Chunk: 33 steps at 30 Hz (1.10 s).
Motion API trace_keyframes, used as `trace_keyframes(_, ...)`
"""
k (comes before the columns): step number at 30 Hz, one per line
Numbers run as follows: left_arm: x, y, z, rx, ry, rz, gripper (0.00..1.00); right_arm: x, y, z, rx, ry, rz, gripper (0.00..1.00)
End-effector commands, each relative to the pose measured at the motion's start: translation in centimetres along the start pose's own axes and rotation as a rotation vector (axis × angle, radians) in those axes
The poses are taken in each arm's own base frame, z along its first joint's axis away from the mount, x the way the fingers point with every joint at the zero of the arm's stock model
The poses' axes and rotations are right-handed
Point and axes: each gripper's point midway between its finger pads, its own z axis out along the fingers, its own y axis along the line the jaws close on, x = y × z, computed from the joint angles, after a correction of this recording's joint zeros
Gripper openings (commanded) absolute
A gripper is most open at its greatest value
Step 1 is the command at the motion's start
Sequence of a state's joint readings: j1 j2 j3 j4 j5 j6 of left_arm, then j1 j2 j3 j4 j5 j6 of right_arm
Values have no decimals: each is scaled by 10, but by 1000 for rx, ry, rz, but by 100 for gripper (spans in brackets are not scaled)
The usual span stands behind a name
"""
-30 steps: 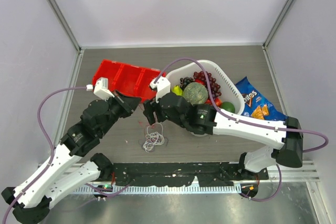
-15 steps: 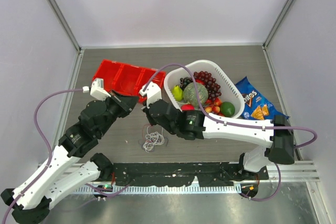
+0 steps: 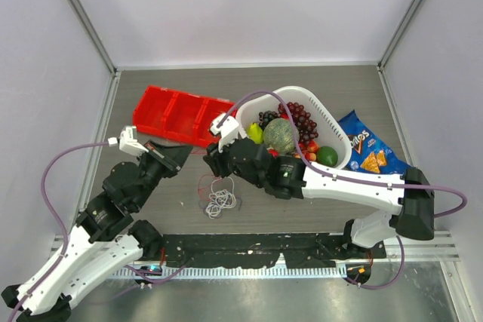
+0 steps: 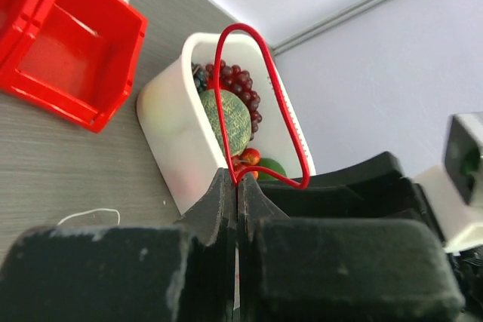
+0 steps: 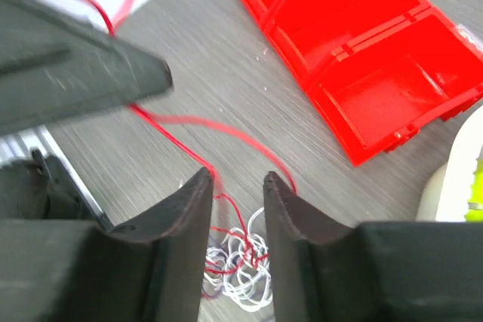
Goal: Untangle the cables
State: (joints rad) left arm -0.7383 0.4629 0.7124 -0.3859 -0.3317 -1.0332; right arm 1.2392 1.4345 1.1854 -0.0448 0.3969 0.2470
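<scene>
Grey table [image 3: 339, 84], white walls [image 3: 249, 5], left fingers [image 4: 215, 216] pinching red cable [image 4: 216, 103]

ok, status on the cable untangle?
Left gripper shut on the red cord. Right gripper open, over the white coil. Red strands threaded through that coil. Apart from it: red bin, fruit basket.

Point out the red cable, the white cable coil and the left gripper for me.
red cable [image 4: 240, 26], left wrist view, top of the raised loop.
white cable coil [image 3: 220, 201], top external view, middle of the coil.
left gripper [image 4: 237, 179], left wrist view, where its shut tips pinch the red cable.
</scene>
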Motion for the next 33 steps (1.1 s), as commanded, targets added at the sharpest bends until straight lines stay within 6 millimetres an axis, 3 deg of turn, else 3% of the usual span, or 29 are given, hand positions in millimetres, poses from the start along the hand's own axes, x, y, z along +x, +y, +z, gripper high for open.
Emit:
trace_keyframes(1,-29,-15,-6,28,-101,43,0,1,20,-26,-198,76,-76,50)
trace_keyframes(3,-28,-13,-6,-4,-73,82,0,0,19,-40,-225,78,-103,62)
trace_keyframes(7,-17,-20,-4,-3,20,183,0,-23,13,-62,-287,14,-120,72)
trace_keyframes(8,-16,-23,-4,-2,39,201,0,-32,3,-60,-288,-2,-105,73)
trace_keyframes(12,-13,-29,-6,-3,100,253,0,-46,-3,-51,-417,-4,-68,73)
trace_keyframes(16,-8,-39,-8,36,141,264,0,-56,11,-42,-512,-5,-61,75)
trace_keyframes(19,-3,-47,-7,70,168,254,0,-44,12,-23,-513,27,-62,75)
trace_keyframes(25,1,-44,-1,50,181,254,0,-43,24,-16,-564,25,-2,75)
trace_keyframes(27,-1,-41,0,36,166,245,0,-42,28,-14,-549,23,16,73)
trace_keyframes(28,-2,-40,1,25,155,235,0,-42,20,-9,-477,19,18,73)
trace_keyframes(29,-6,-38,2,11,136,224,0,-39,25,-7,-440,22,12,70)
trace_keyframes(31,-11,-34,2,-16,101,204,0,-39,9,2,-239,21,-13,61)
trace_keyframes(33,-16,-30,2,-41,79,189,0,-36,8,5,-136,28,-38,54)
